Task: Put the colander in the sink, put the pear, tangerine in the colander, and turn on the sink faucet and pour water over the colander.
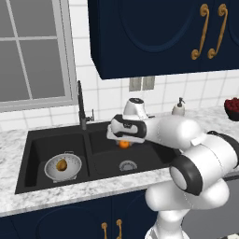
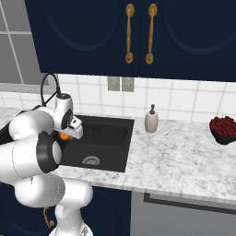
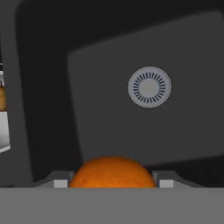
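Orange tangerine (image 3: 112, 172), one, pinched in claw (image 1: 124, 143); one pear (image 1: 61, 164) in colander (image 1: 52, 171).

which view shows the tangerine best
The hand view: the tangerine sits large, though partly hidden, between the gripper's fingertips. In the left base view only a small orange patch shows under the hand; in the right base view, just a sliver.

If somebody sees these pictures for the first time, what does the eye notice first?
The bright orange tangerine between the fingers, hanging over the right basin of the black sink. Next, the silvery colander in the left basin, with the pear inside it.
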